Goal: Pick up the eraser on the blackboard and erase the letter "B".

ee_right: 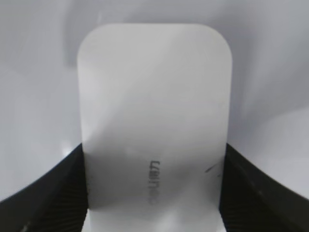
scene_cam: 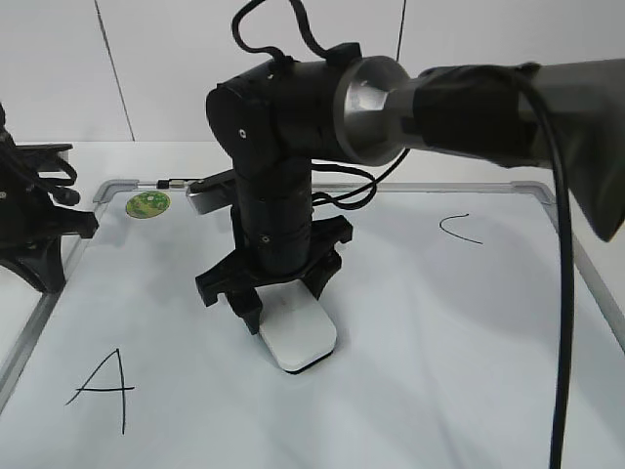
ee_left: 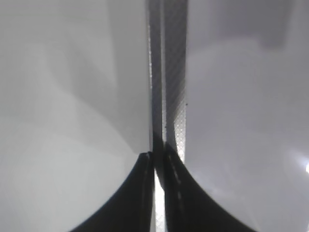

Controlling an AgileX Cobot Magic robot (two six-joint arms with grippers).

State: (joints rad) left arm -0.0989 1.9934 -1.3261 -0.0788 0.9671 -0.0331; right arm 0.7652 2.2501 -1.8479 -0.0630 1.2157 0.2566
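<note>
My right pincer [scene_cam: 285, 311] pinches the white eraser [scene_cam: 299, 335], flat mid-blackboard [scene_cam: 469, 322] between "A" [scene_cam: 103, 389] and "C" [scene_cam: 459, 229]. Risk: too little downward pressure may let the felt skate, smearing ink.

Smooth white plastic eraser [ee_right: 154, 121] with dark underside, glossy white blackboard [scene_cam: 439, 342], silver metal frame, ribbed black gripper fingers [ee_right: 43, 198]
</note>
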